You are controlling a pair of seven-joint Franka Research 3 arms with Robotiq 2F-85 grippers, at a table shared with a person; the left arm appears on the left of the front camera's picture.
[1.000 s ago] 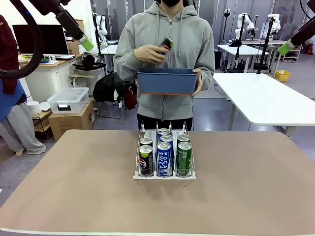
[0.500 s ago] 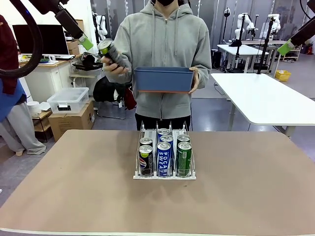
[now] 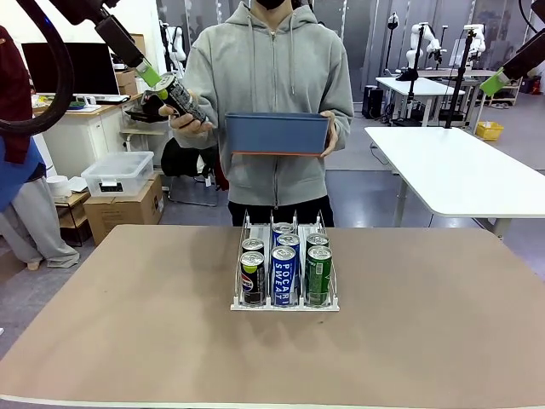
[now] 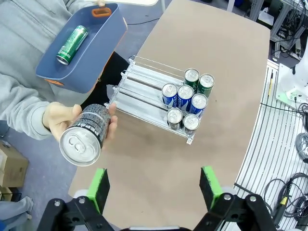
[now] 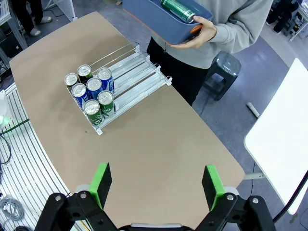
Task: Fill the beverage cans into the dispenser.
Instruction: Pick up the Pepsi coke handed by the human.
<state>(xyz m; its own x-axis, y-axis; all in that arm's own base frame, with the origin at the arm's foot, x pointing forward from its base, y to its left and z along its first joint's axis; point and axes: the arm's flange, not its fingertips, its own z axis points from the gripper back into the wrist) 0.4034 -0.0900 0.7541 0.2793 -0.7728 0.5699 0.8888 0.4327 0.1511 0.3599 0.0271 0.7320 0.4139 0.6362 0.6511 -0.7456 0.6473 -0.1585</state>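
Observation:
The dispenser (image 3: 285, 305) stands mid-table with several blue, green and black beverage cans (image 3: 283, 271) at its front. At the far side a person holds a black can (image 3: 180, 96) out in one hand, tilted, just below my left gripper (image 3: 151, 76), which hangs high at the upper left. In the left wrist view that can (image 4: 88, 135) lies ahead of my open left gripper (image 4: 154, 185), apart from its pads. My right gripper (image 5: 156, 185) is open and empty, high over the table's right side, with the dispenser (image 5: 130, 67) far below.
The person's other hand (image 5: 202, 34) holds a blue bin (image 3: 277, 136) at chest height, with a green can (image 4: 72, 44) lying inside. A white table (image 3: 460, 170) stands at the back right. Boxes and a clear tub (image 3: 119, 175) sit at the back left.
The person lifted a black can out of the blue bin and swung it toward the picture's left, up to my left gripper. Neither arm has moved.

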